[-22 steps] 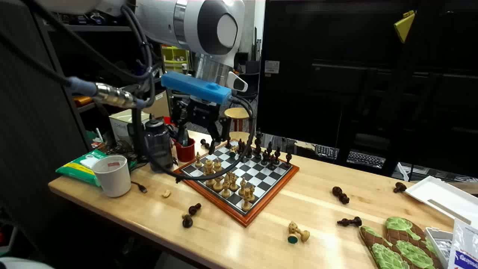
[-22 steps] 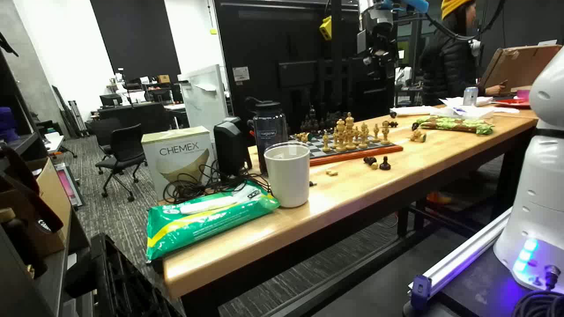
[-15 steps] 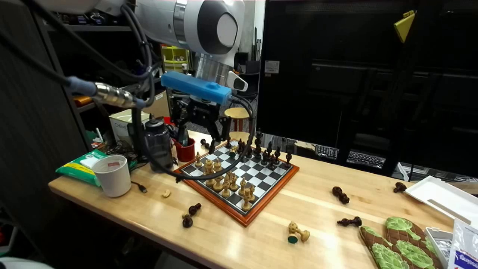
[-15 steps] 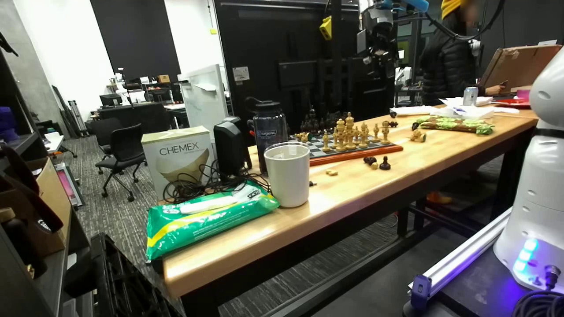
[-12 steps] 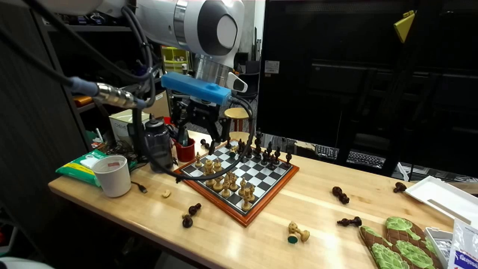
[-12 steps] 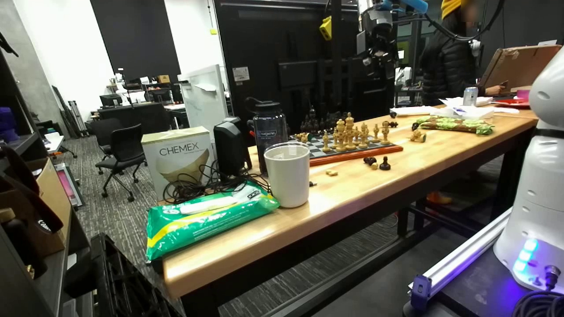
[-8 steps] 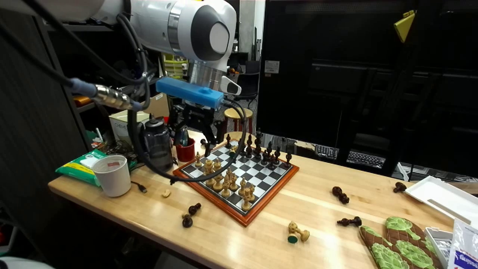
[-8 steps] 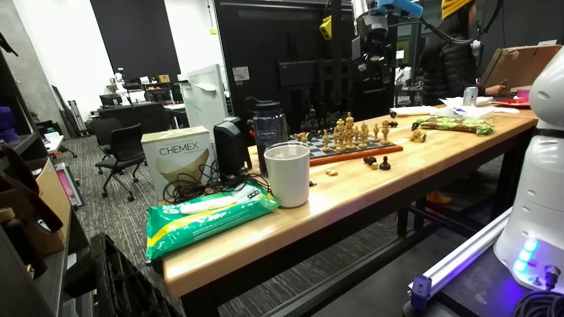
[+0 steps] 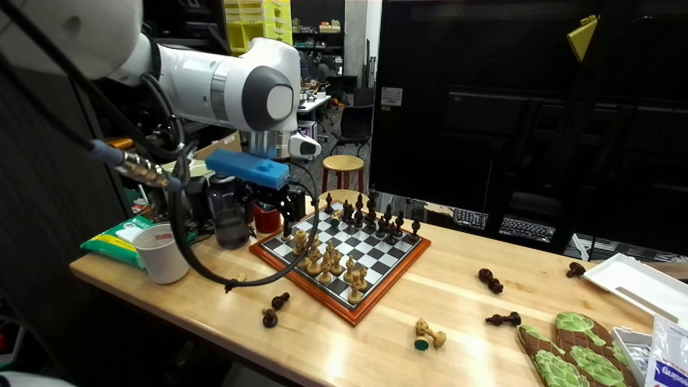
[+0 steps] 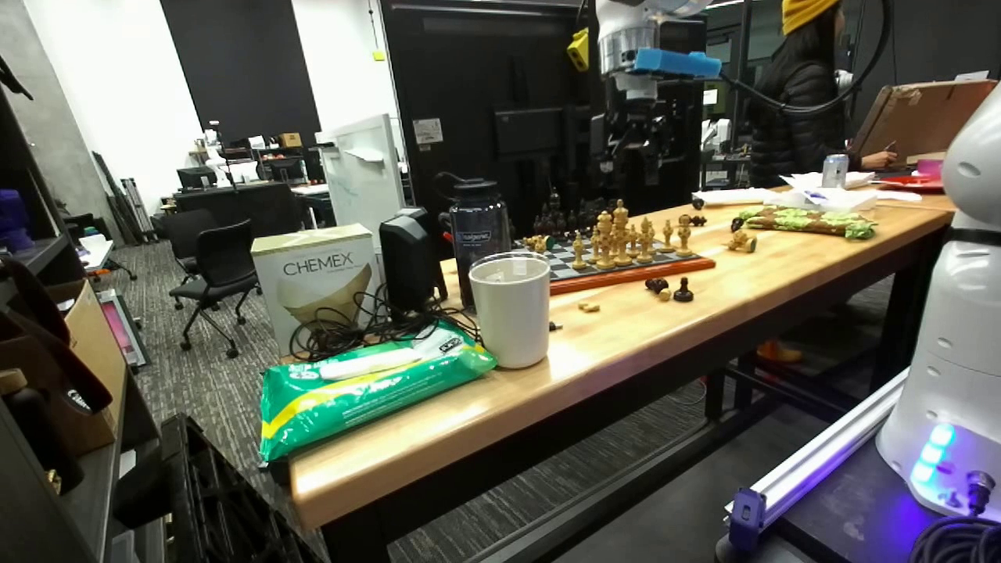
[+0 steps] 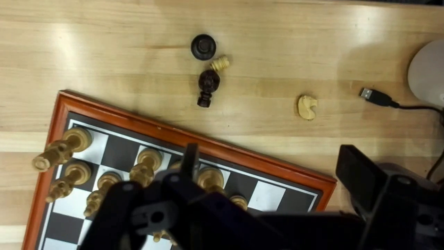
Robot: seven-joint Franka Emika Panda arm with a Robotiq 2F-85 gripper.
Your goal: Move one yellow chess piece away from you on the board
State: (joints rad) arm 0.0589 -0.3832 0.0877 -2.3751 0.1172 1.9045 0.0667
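Your pincer (image 11: 270,163) points down over one end of the board (image 9: 384,285), its two fingers (image 11: 357,177) spread wide and holding nothing, probably so they can slip around a piece. Most of the yellow chess pieces (image 9: 355,293) stand bunched on the board along the rim on the robot's side, and the dark pieces (image 9: 415,228) stand across from them, like two teams, so "away from you" likely means toward the dark ones. Some loose pieces (image 9: 490,280) lie on the worktop (image 9: 376,355), maybe because they are out of the game. I can't be sure which yellow one you want; my guess is the end piece (image 10: 579,252), upright on the board, since it stands a little apart and the pincer hangs above that end. In an exterior view, a finger blocks most of it and only its foot peeks out, so you can't judge there how they line up. The black cable (image 9: 252,282) also loops across that view. In the wrist view, the pincer's own dark parts hide much of the board, and the dark team's side is cut off. In an exterior view, the pincer melts into the black panel (image 10: 469,94) behind it, so its fingers are hard to see.
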